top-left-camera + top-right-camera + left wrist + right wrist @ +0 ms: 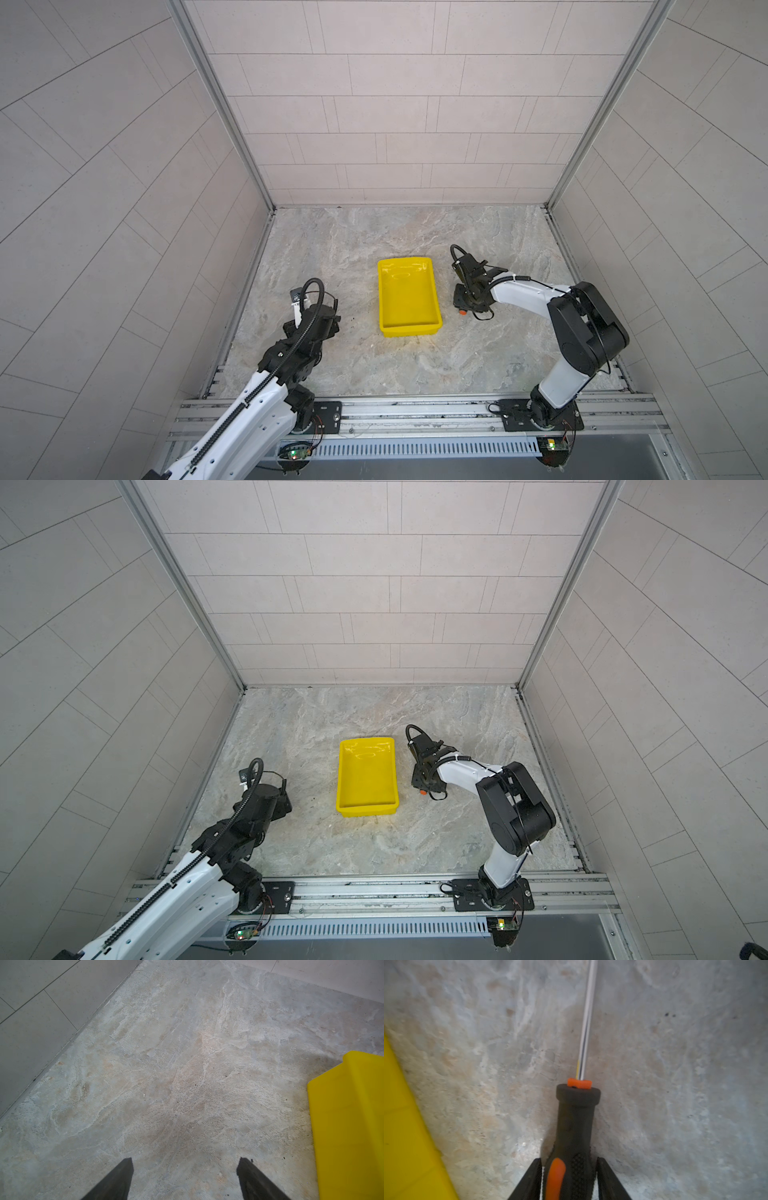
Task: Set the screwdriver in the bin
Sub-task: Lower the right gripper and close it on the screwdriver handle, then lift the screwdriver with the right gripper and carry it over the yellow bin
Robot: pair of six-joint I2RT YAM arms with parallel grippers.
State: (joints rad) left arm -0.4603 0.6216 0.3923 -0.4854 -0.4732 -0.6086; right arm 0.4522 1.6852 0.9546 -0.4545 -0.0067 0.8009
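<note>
The screwdriver [577,1118] lies on the stone floor just to the right of the bin, its black and orange handle towards my right wrist camera and its thin shaft pointing away. My right gripper [569,1159] is shut on the handle, one finger against each side. In both top views only the handle's orange end [462,311] [422,792] shows under the right wrist. The bright yellow bin [411,330] [368,810] stands mid-floor with nothing in it. My left gripper [185,1159] hovers over bare floor left of the bin [349,1126], open and holding nothing.
Tiled walls close the floor in on the left, right and back. A metal rail [415,409] with both arm bases runs along the front. The bin's side wall [404,1136] is close beside the right gripper.
</note>
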